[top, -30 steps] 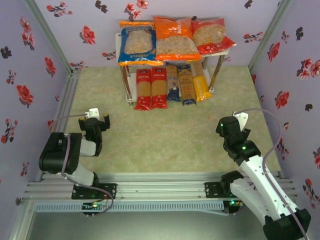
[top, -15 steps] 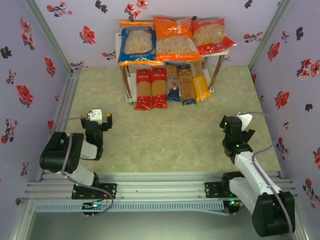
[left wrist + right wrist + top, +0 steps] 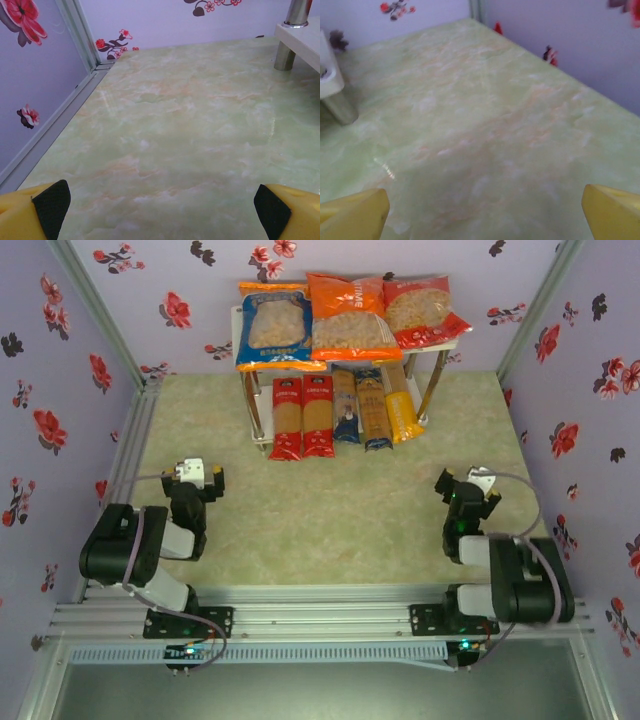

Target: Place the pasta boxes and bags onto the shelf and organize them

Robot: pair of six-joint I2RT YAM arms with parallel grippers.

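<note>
Both wide, empty: left tool (image 3: 198, 477), right tool (image 3: 466, 486). On shelf (image 3: 441, 348): bags (image 3: 345, 315) above, boxes (image 3: 345, 410) below; park your arms near, well clear.

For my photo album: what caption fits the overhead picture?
Three pasta bags top the shelf, five spaghetti packs below; left arm waits, right arm moves, fingers open.

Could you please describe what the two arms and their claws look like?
Both arms are black with pale link sections, small green lights and a grey cable looping to each wrist. The left claw and right claw carry white camera blocks; their fingers are yellow, the left's with black pads.
</note>
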